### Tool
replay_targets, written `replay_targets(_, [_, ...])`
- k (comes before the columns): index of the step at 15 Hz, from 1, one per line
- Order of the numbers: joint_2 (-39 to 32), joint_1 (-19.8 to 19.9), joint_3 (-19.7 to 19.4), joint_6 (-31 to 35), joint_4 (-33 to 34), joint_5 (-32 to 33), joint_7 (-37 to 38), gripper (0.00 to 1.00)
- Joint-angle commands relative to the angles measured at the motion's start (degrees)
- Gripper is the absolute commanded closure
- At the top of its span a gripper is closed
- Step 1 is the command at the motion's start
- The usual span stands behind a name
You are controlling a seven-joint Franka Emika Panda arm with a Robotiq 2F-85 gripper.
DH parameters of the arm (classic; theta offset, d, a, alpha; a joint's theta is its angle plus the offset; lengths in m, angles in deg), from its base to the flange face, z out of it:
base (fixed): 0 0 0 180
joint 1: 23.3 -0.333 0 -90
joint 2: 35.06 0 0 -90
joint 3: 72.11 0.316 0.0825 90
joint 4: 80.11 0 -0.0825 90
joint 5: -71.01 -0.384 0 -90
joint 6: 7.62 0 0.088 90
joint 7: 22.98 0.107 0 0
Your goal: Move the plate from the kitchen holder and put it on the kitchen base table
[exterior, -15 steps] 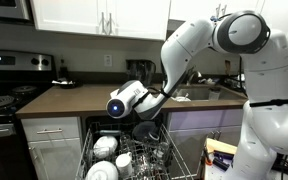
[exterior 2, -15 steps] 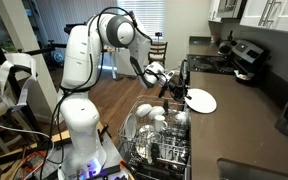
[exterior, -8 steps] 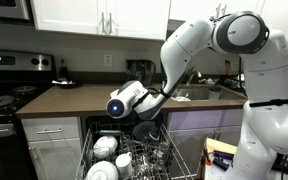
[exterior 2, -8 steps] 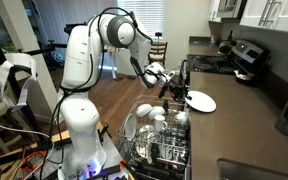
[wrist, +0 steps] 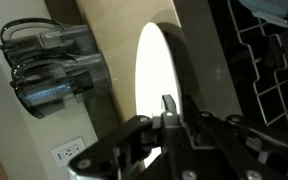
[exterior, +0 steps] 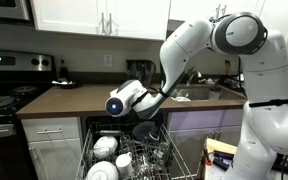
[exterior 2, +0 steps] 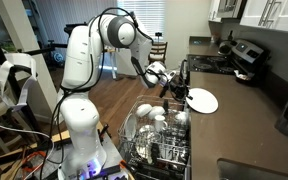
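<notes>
Plate (exterior 2: 201, 101) has barely shifted over the last second, resting on the countertop with the gripper (exterior 2: 183, 96) jaws clamped on its rim, so the carry to the kitchen base table (exterior 2: 244, 125) looks done but for the release.

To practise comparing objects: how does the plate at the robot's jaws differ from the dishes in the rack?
The plate lies nearly flat on the countertop; the dishes lean among the tines of the rack. The plate is alone, held at its rim by the jaws; the dishes crowd together, untouched. Both are white.
</notes>
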Motion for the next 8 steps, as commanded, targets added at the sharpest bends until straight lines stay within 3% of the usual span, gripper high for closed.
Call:
replay_targets(1, [-0.6, 1.1, 0.1, 0.4, 2.1, -2.1, -3.0, 0.94])
replay_targets(3, [-0.8, 1.2, 0.0, 0.3, 2.5, -2.6, -3.4, 0.93])
replay_targets(4, [-0.8, 1.2, -0.1, 0.3, 2.7, -2.8, -3.5, 0.71])
replay_targets(5, [-0.8, 1.2, -0.2, 0.3, 2.8, -2.9, -3.7, 0.70])
replay_targets(6, [-0.9, 1.1, -0.2, 0.3, 2.8, -2.8, -3.6, 0.60])
replay_targets(8, [-1.1, 1.1, -0.2, 0.3, 2.7, -2.8, -3.7, 0.61])
